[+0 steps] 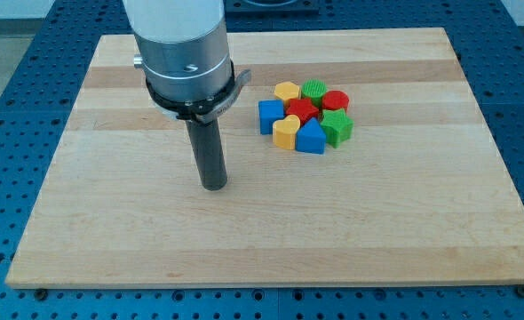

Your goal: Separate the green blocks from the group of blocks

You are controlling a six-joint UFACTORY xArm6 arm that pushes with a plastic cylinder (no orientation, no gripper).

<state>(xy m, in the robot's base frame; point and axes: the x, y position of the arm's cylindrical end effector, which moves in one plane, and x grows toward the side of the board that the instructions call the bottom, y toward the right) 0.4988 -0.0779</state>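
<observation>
- Wooden board (271,240) fills most of the picture, and its near edge is close to us. Its near part is bare wood.
- Blue table (4,107) with rows of little holes shows all around the board.
- Next comes my tip (214,187). It is the bottom end of a straight dark rod, and it touches the board left of the middle.
- My tip has no jaws. It is just a rod, so it holds nothing.
- My tip is well apart from the blocks. They sit to its right and a bit farther away.
- All the blocks are bunched close together, right of the middle of the board.
- On the near side of the bunch are the yellow heart block (286,132), the blue block (311,139) with a pointy top, and the green star block (337,127) on the right.
- The blue cube (269,116) is at the left end of the bunch.
- The red star block (302,110) sits in the middle of the bunch.
- On the far side are the yellow block (287,91), the round green block (314,90) and the round red block (336,100).
- Both green blocks are touching other blocks. One is at the far side and one is at the near right.
- Above the rod is the big silver and white arm (182,44), which goes up out of the picture.
</observation>
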